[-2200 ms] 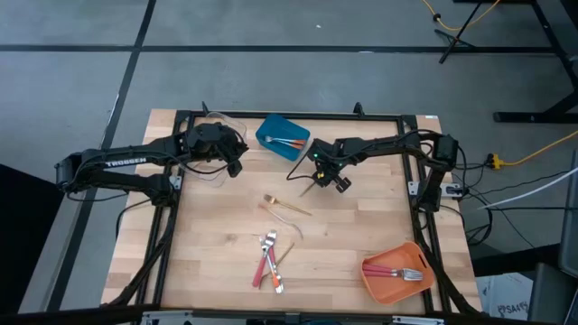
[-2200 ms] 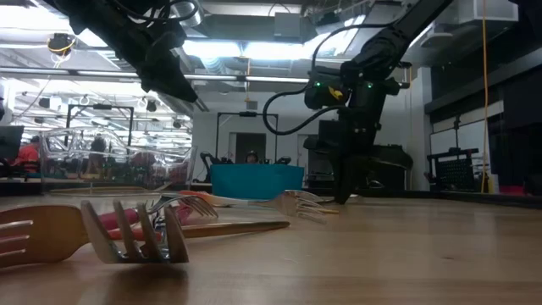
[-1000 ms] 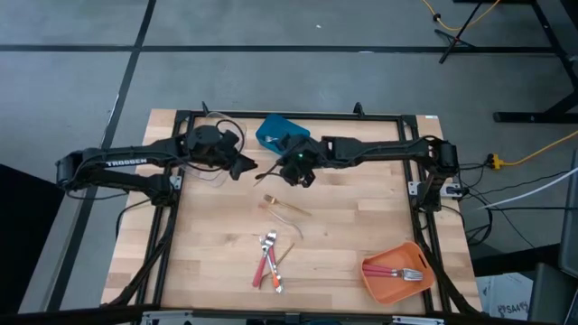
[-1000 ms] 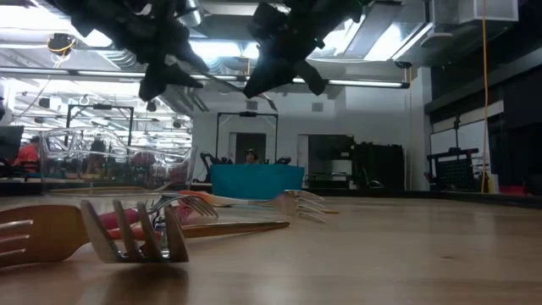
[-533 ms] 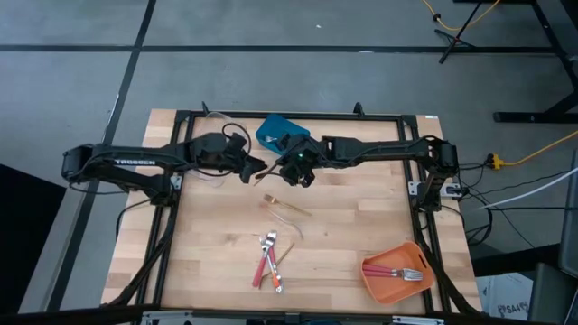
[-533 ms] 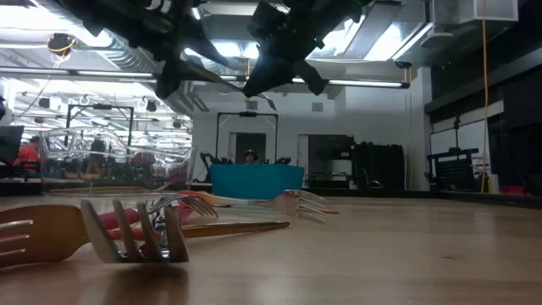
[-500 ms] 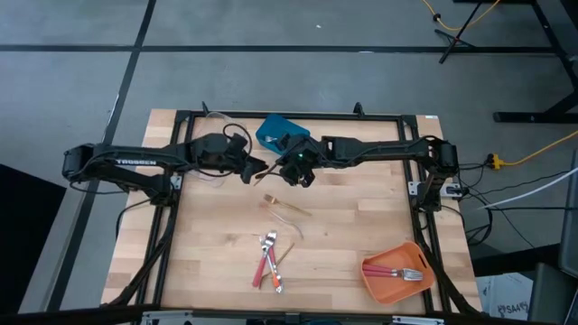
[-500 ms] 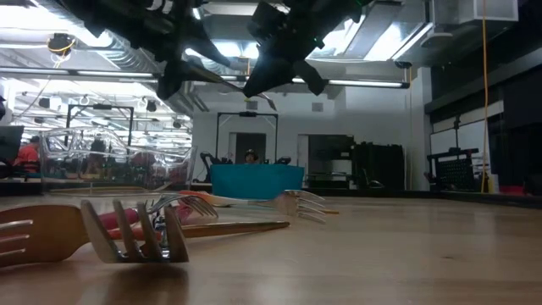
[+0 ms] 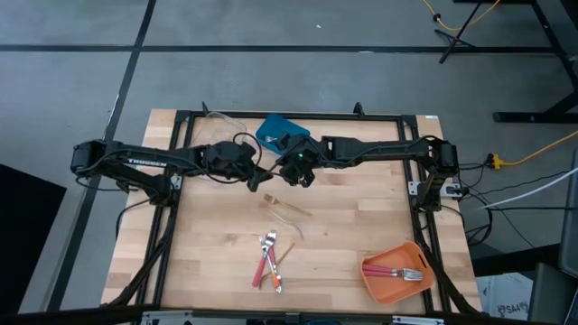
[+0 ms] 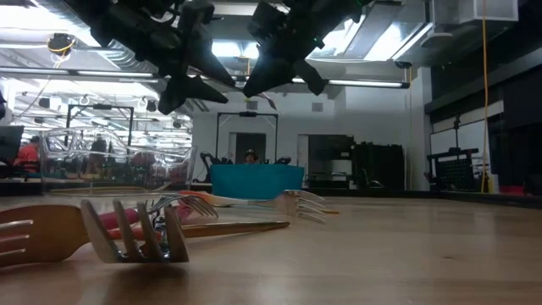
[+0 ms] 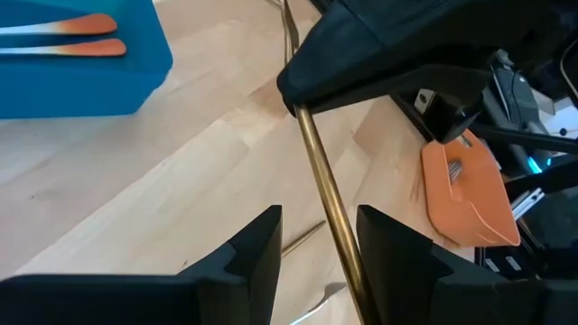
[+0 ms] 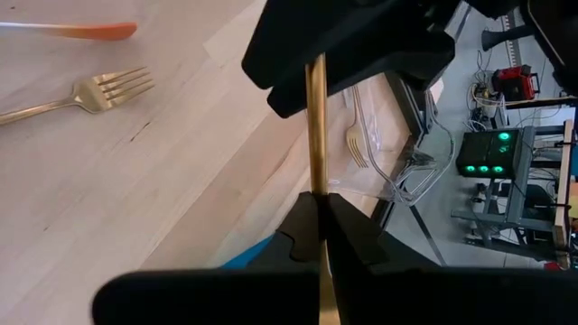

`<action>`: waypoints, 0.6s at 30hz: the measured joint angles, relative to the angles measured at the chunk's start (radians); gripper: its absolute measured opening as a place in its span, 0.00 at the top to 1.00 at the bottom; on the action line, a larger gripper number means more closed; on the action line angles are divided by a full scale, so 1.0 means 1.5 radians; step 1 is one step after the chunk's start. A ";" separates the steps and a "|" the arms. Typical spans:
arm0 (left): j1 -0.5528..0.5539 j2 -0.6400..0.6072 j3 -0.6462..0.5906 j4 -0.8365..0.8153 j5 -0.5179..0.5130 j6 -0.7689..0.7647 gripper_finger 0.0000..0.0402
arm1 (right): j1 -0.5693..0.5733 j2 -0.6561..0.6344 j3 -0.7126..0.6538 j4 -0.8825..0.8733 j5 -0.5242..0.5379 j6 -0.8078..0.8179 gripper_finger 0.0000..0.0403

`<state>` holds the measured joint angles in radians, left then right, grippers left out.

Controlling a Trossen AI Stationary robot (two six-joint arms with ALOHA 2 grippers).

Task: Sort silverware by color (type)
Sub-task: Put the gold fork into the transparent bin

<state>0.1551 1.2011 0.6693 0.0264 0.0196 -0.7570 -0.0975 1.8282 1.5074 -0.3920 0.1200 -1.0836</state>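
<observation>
Above the desk (image 9: pixel 361 226), a gold utensil (image 12: pixel 315 126) is clamped in the right pincer (image 9: pixel 291 171), its long axis running between the spread fingers of the left pincer (image 9: pixel 263 178).

Both arms reach toward each other near the far edge of the table (image 9: pixel 361 235). The left hand (image 9: pixel 262 177) and the right hand (image 9: pixel 291 173) nearly meet just beside the blue bin (image 9: pixel 275 130). A gold fork (image 9: pixel 285 207) lies near the table's middle. Closer to the near edge, a cluster of red-handled and gold utensils (image 9: pixel 270 260) lies together. The orange bin (image 9: pixel 396 271) sits at the near right corner with utensils inside.
</observation>
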 joint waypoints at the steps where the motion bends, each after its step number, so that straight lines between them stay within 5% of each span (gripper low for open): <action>1: 0.000 0.000 0.000 0.001 0.000 0.000 0.65 | 0.000 0.000 0.000 0.000 0.000 0.000 1.00; 18: 0.001 0.000 -0.001 0.019 -0.004 -0.002 0.89 | 0.000 0.000 0.000 -0.002 0.000 0.000 1.00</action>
<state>0.1562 1.2011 0.6682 0.0550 0.0143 -0.7606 -0.0975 1.8282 1.5074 -0.3943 0.1200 -1.0832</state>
